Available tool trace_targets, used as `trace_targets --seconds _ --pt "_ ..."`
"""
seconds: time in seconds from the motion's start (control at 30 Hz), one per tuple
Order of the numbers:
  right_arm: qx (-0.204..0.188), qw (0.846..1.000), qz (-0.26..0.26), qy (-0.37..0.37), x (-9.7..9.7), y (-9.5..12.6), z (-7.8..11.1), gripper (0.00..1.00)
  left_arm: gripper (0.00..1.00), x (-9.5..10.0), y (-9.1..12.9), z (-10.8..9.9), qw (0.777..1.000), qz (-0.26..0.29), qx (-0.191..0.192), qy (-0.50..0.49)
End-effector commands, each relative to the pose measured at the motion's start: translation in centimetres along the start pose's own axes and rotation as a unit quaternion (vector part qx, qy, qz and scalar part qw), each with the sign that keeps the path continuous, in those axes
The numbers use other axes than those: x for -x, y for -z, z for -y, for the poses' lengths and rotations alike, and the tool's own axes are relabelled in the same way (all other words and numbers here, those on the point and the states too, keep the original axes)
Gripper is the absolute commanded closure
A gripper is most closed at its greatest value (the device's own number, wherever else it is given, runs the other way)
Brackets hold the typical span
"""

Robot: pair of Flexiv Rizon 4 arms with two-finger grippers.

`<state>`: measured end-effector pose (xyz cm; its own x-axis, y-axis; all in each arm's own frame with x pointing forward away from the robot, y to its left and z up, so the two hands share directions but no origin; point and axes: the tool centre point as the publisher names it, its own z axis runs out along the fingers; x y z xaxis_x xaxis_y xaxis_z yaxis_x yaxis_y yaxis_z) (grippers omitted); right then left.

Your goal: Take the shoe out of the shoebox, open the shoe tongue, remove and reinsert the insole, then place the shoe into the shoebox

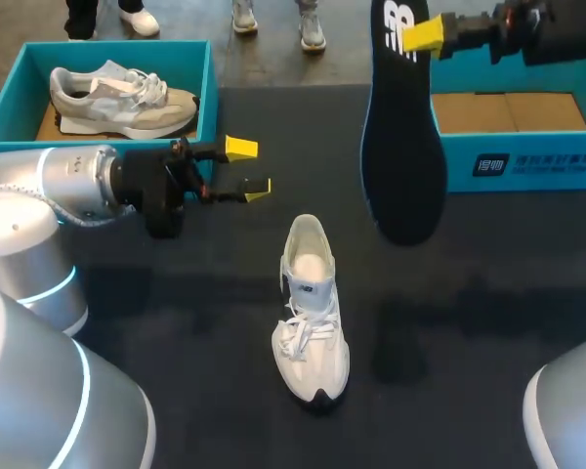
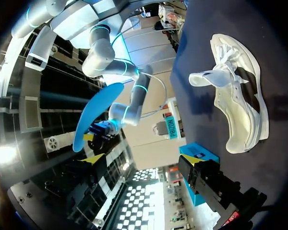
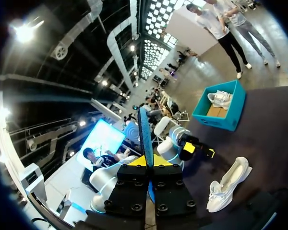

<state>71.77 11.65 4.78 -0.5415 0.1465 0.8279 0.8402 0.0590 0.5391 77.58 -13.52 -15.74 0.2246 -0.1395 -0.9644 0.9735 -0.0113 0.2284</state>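
White shoe (image 1: 311, 313): stands upright on its sole at the middle of the dark tabletop (image 1: 488, 293), toe toward the robot, heel opening toward the far side. Laces are in place over the forefoot. No tool is touching it.

Left tool (image 1: 246, 168): held over the tabletop just beyond and to the left of the white shoe, pointing toward the middle. It is released. The left wrist view shows its yellow fingertips (image 2: 93, 158) well apart and the white shoe (image 2: 235, 91) lying ahead of them.

Insole (image 1: 402, 147): dark, out of the shoe and hanging lengthwise above the tabletop beyond and to the right of it. Right tool (image 1: 422, 35): clenched on the insole's upper end. In the right wrist view the insole (image 3: 145, 134) runs edge-on between the fingers.

Right shoebox (image 1: 527, 161): teal, at the far right, cardboard floor showing.

Left shoebox (image 1: 205, 83): teal, at the far left, with a grey shoe (image 1: 117, 98) lying in it.
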Motion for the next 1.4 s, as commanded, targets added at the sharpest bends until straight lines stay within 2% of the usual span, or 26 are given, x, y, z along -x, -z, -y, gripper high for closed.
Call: trace_targets --seconds 0.03,0.13,0.27,0.53,0.7,1.2,1.4 --pt "-0.041 0.999 -0.003 -0.020 3.1 -1.0 -2.0 1.00 0.00 0.2 -0.3 0.0 1.000 0.001 -0.007 -0.009" --pt "-0.057 0.997 -0.003 -0.047 5.6 -1.6 -2.2 1.00 0.00 0.8 -0.4 0.1 1.000 -0.001 -0.012 -0.017" --pt "-0.050 0.997 -0.013 -0.066 7.8 -2.0 -2.2 1.00 0.00 1.6 -0.5 0.1 1.000 -0.003 -0.012 -0.022" --pt "-0.072 0.991 0.005 -0.109 10.5 -2.5 -2.1 1.00 0.00 2.6 -1.4 0.0 0.999 -0.004 -0.019 -0.029" --pt "-0.069 0.990 0.011 -0.120 11.1 -2.7 -2.1 1.00 0.00 3.2 -2.3 0.0 0.999 -0.003 -0.020 -0.033" --pt "-0.069 0.990 0.011 -0.120 11.1 -2.7 -2.1 1.00 0.00 3.2 -2.3 0.0 0.999 -0.003 -0.020 -0.033" --pt "-0.072 0.987 0.002 -0.146 14.0 -4.7 -2.8 1.00 0.00 3.5 -2.7 -0.2 0.999 -0.006 -0.011 -0.035"
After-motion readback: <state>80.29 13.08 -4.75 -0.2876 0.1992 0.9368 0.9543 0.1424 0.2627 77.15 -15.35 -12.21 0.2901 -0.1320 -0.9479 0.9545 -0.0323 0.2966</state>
